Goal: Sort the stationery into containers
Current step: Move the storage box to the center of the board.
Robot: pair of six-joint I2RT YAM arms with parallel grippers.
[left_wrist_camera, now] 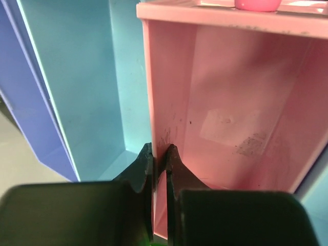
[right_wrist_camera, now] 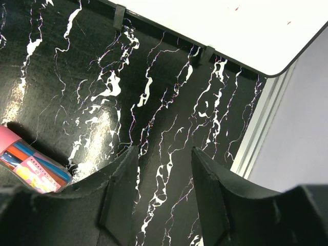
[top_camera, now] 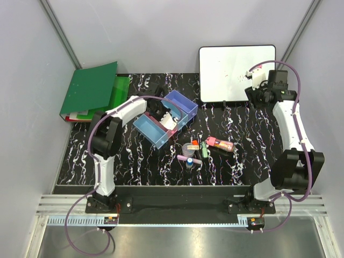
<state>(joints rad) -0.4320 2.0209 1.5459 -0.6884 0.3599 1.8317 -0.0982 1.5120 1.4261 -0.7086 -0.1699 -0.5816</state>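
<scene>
The bins stand together left of centre: a violet-blue bin (top_camera: pixel 181 104), a pink bin (top_camera: pixel 171 122) and a light blue bin (top_camera: pixel 152 130). My left gripper (top_camera: pixel 165 115) is shut on the pink bin's side wall (left_wrist_camera: pixel 156 118), one finger inside and one outside; the light blue bin (left_wrist_camera: pixel 87 92) lies to its left and the violet-blue bin (left_wrist_camera: pixel 25 118) to its back right. The stationery lies on the mat: a pink marker pack (top_camera: pixel 220 143), a green pen (top_camera: pixel 206 149), an orange-capped stick (top_camera: pixel 194 142) and a round clear piece (top_camera: pixel 188 148). My right gripper (top_camera: pixel 253 92) is open and empty above the mat by the whiteboard.
A whiteboard (top_camera: pixel 236 64) leans at the back right and shows in the right wrist view (right_wrist_camera: pixel 230 25). Green binders (top_camera: pixel 91 88) lie at the back left. The pink marker pack (right_wrist_camera: pixel 28 164) is at the left of the right wrist view. The mat's right edge (right_wrist_camera: pixel 256 138) is close.
</scene>
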